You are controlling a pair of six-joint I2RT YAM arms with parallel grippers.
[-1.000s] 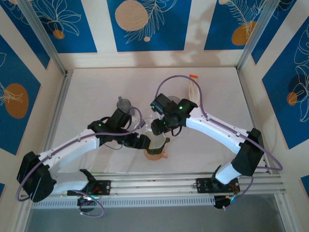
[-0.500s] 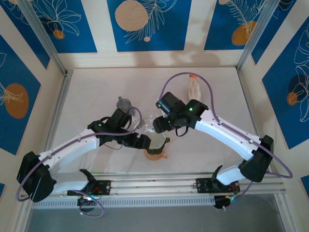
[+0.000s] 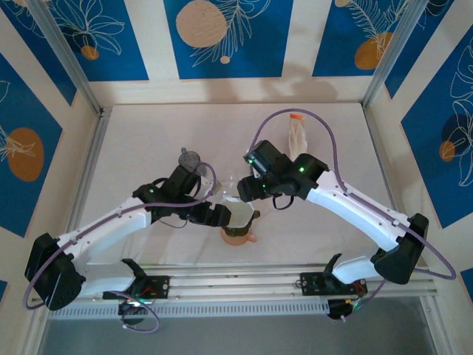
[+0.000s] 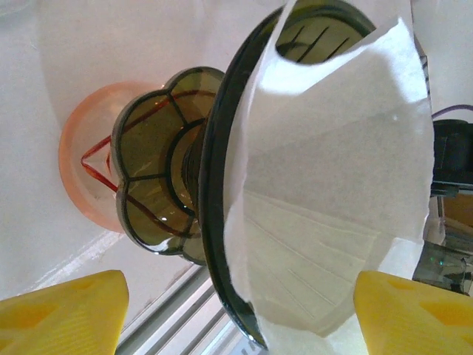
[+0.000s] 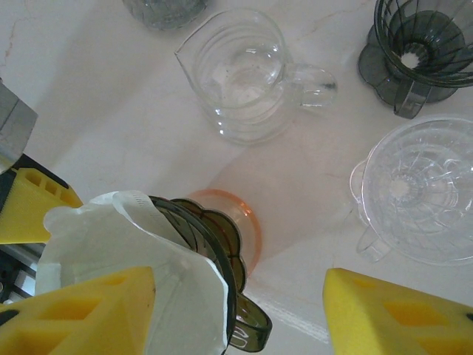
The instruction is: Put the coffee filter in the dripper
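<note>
A white paper coffee filter sits inside the smoked dark dripper, its upper edge sticking out past the rim. The dripper stands on an orange cup. From above, the filter and the cup are near the table's front centre. My left gripper is open, one yellow finger on each side of the dripper, both apart from it; it comes in from the left. My right gripper is open just above and behind the dripper, its left finger over the filter.
A clear glass pitcher, a second dark dripper and a clear dripper stand behind the cup. A bottle with an orange cap is at the back. Metal rails run along the near edge.
The right gripper has risen a little higher above the dripper, its arm swinging outward. The left arm, the dripper and the filter have stayed put.
</note>
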